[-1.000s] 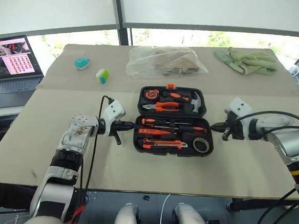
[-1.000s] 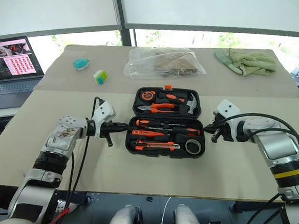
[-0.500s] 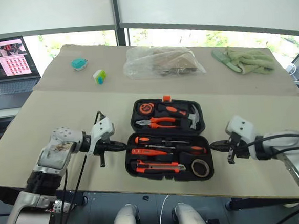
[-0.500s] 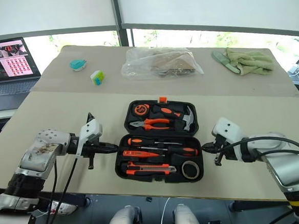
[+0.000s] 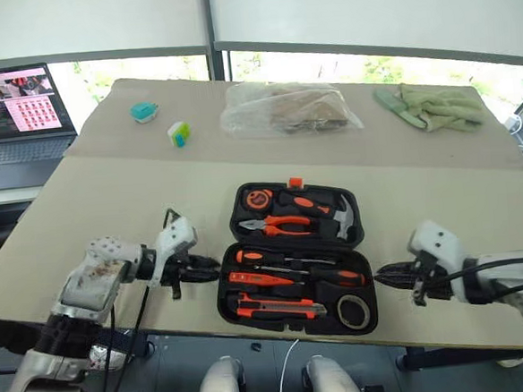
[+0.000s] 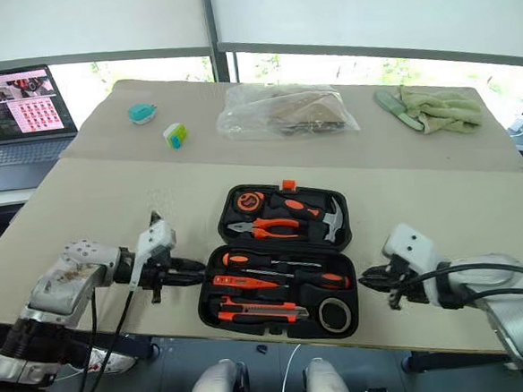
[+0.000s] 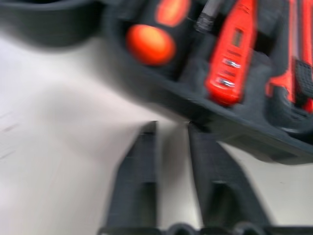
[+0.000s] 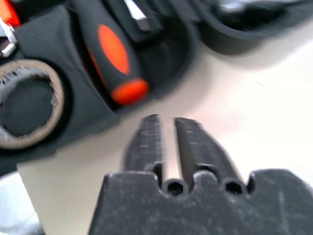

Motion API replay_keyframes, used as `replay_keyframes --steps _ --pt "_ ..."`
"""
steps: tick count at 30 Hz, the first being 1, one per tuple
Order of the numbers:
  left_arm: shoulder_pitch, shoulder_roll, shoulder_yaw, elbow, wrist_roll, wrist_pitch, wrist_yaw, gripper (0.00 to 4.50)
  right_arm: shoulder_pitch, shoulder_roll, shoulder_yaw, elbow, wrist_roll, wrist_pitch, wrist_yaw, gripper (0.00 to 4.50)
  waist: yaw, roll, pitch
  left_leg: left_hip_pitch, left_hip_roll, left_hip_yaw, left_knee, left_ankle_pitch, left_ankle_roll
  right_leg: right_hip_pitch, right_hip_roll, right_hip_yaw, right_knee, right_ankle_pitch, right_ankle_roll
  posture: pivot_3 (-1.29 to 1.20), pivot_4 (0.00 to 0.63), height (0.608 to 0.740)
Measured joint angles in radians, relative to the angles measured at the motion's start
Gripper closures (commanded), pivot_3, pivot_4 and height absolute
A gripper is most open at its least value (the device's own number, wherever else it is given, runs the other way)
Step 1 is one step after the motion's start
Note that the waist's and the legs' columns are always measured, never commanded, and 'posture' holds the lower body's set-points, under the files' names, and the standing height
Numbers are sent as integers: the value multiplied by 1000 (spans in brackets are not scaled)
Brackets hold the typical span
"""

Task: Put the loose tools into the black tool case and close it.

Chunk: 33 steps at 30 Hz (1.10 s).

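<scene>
Jaws of both the left gripper (image 7: 171, 142) and right gripper (image 8: 166, 132) stand slightly apart, empty, flanking the open black tool case (image 5: 293, 257), probably ready for closing it.

Black tool case (image 5: 293, 257): matt moulded plastic. Tools inside: glossy orange-and-black plastic handles; hammer (image 5: 340, 219) head bright metal. Table (image 5: 109, 198): smooth matt beige surface. Behind case: clear crinkled glossy plastic bag (image 5: 289, 109); green towel (image 5: 430, 106), soft cloth.

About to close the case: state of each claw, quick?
Left claw: slightly open, empty, beside the tool case.
Right claw: nearly shut, empty.
</scene>
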Motion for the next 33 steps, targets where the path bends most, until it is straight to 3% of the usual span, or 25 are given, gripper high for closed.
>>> replay_keyframes --steps 2,4,9,14,17,24,27,33 --pt "-98 -2 45 92 -32 115 29 1137 -45 1 -45 56 40 50 0 1970 -1 -2 0 0 0 0 1 0 0 0 0 0 0 0 0 0 150 740" --pt "-185 -20 74 155 -64 212 49 1030 -120 26 -58 103 83 114 -19 1283 -3 -2 0 0 0 -1 1 0 0 1 0 0 0 0 0 0 150 740" --pt "-389 -163 86 326 -119 407 122 1030 -406 162 -50 290 164 344 -149 1283 -10 -3 0 -1 -1 -1 1 0 0 0 0 0 1 0 0 0 150 740" --pt "-440 -240 49 434 -94 392 173 1030 -534 248 9 432 164 425 -233 1283 -13 -3 0 -2 -1 -1 -1 0 0 -2 0 0 0 0 0 0 150 740" --pt "-456 -261 41 501 -77 381 193 1843 -562 274 61 462 149 439 -267 1228 -13 -3 0 -5 -1 0 -1 0 0 -5 0 0 1 1 0 0 150 740" --pt "-468 -246 42 530 -76 382 177 4422 -572 282 71 459 145 468 -298 3289 -10 -3 0 -6 -1 0 -1 0 0 -6 -1 0 2 1 0 0 150 740" --pt "-468 -243 42 529 -76 384 175 4500 -572 287 71 438 162 488 -300 4391 -11 -2 0 -5 -1 -1 -1 0 0 -6 0 0 3 1 0 0 150 740" --pt "-446 -239 48 475 -77 401 180 4500 -572 295 57 418 175 510 -325 4462 -11 -2 0 -6 -1 -1 -1 0 0 -6 0 0 4 1 0 0 150 740"
